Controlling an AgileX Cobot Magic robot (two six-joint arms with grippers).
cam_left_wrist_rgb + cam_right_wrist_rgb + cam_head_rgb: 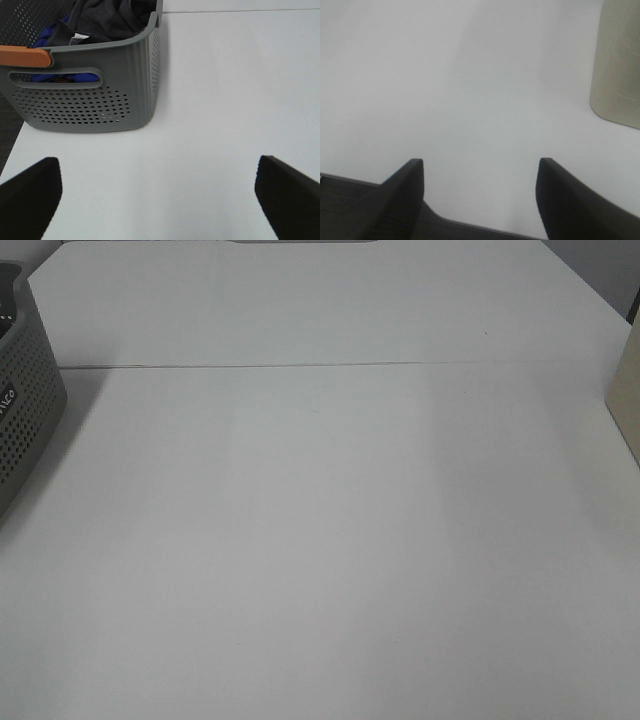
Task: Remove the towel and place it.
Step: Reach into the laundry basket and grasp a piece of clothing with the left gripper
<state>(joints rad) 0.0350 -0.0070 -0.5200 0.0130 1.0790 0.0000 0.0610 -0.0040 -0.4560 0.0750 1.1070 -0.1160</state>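
Note:
A grey perforated basket (85,95) stands on the white table (225,100); in the high view only its corner (25,410) shows at the far left edge. Inside it lie a dark grey cloth (107,17) and a blue cloth (50,32); which one is the towel I cannot tell. The basket has an orange handle grip (25,56). My left gripper (157,195) is open and empty, a short way in front of the basket. My right gripper (480,192) is open and empty over the table's near edge. Neither gripper shows in the high view.
A beige container (617,65) stands at the table's right side, also at the right edge of the high view (628,400). A seam (300,365) runs across the table. Dark floor (7,135) lies beyond the table's edge beside the basket.

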